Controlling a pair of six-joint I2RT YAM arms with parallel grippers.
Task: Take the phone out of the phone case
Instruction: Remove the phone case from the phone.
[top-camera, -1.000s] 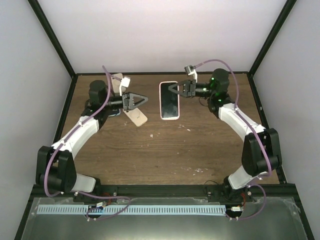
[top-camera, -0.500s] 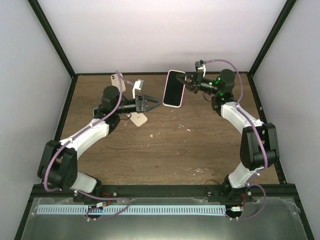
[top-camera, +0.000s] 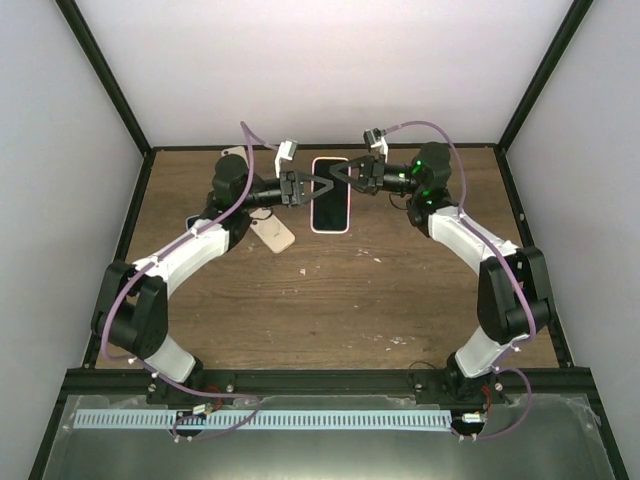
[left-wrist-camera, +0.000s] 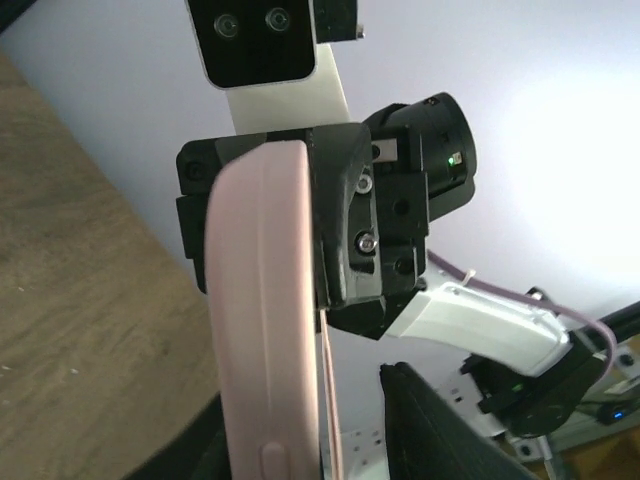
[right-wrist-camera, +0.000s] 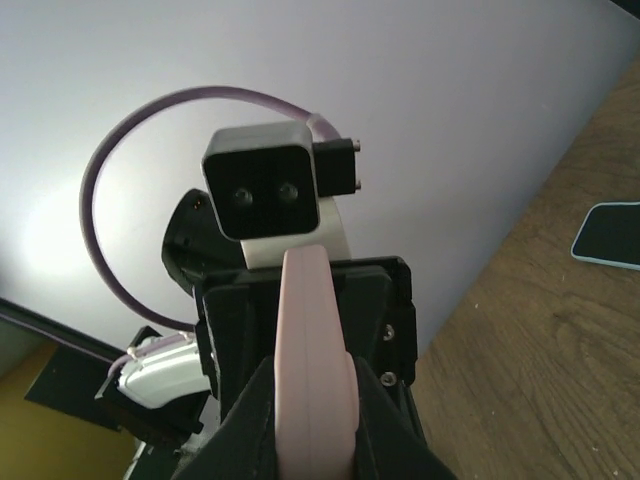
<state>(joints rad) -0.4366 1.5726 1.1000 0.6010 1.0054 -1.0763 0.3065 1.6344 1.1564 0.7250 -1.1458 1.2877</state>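
Note:
The phone in its pink case (top-camera: 331, 196) is held above the table at the back middle, dark screen up. My right gripper (top-camera: 347, 179) is shut on its right edge. In the right wrist view both fingers press the pink case edge (right-wrist-camera: 313, 330), with the gripper (right-wrist-camera: 315, 405) closed round it. My left gripper (top-camera: 316, 186) is at the phone's left edge. In the left wrist view the pink case (left-wrist-camera: 265, 330) stands between its jaws (left-wrist-camera: 300, 425), and a gap shows between the case and the right finger (left-wrist-camera: 430, 430), so it is open.
A beige phone or case (top-camera: 272, 232) lies on the wooden table (top-camera: 330, 300) under the left arm. Another beige one (top-camera: 232, 160) lies at the back left. A phone with a light blue rim (right-wrist-camera: 608, 235) lies on the table. Small white scraps (top-camera: 372, 256) lie mid-table.
The right gripper lifted and tilted the phone, then levelled it at the back middle. The left arm swung right, and its open jaws now straddle the phone's left edge.

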